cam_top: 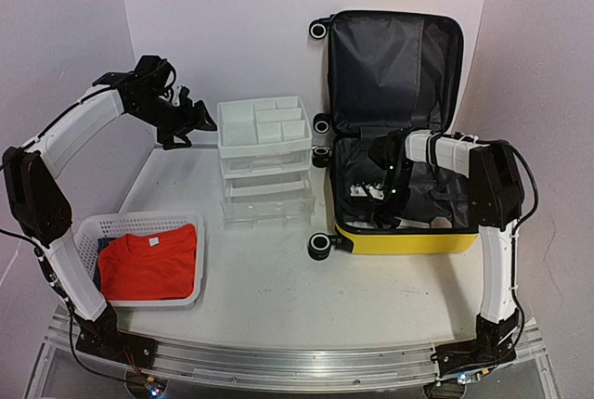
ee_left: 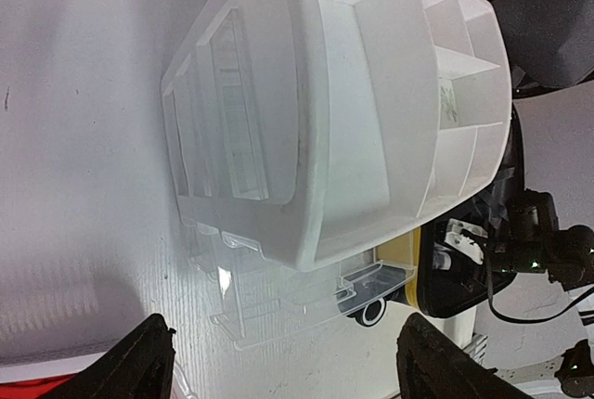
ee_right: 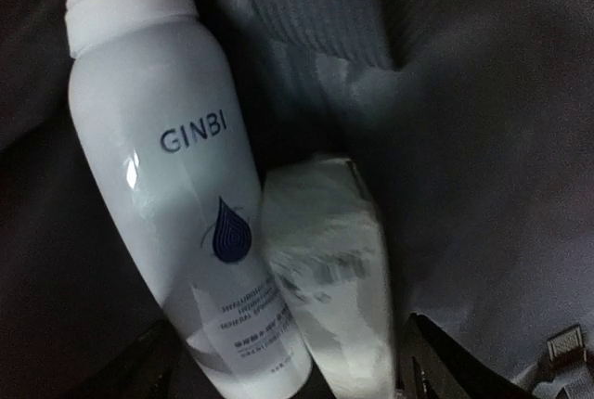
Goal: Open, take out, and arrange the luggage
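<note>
The yellow luggage [cam_top: 408,239] lies open at the right, its lid [cam_top: 394,65] propped against the back wall and the dark grey lining showing. My right gripper [cam_top: 383,202] is down inside the lower half. In the right wrist view it [ee_right: 292,376] is open, its fingers [ee_right: 450,362] either side of a white GINBI spray bottle [ee_right: 167,186] and a white plastic-wrapped packet [ee_right: 325,278] lying on the lining. My left gripper [cam_top: 193,122] is open and empty, raised left of the drawer unit; in the left wrist view it [ee_left: 288,371] holds nothing.
A white plastic drawer unit [cam_top: 264,130] stands in the middle, with clear drawers pulled out below it [cam_top: 269,199]; it fills the left wrist view [ee_left: 343,111]. A white mesh basket [cam_top: 153,302] with a red shirt [cam_top: 148,260] sits at the front left. A luggage wheel [cam_top: 320,246] sticks out.
</note>
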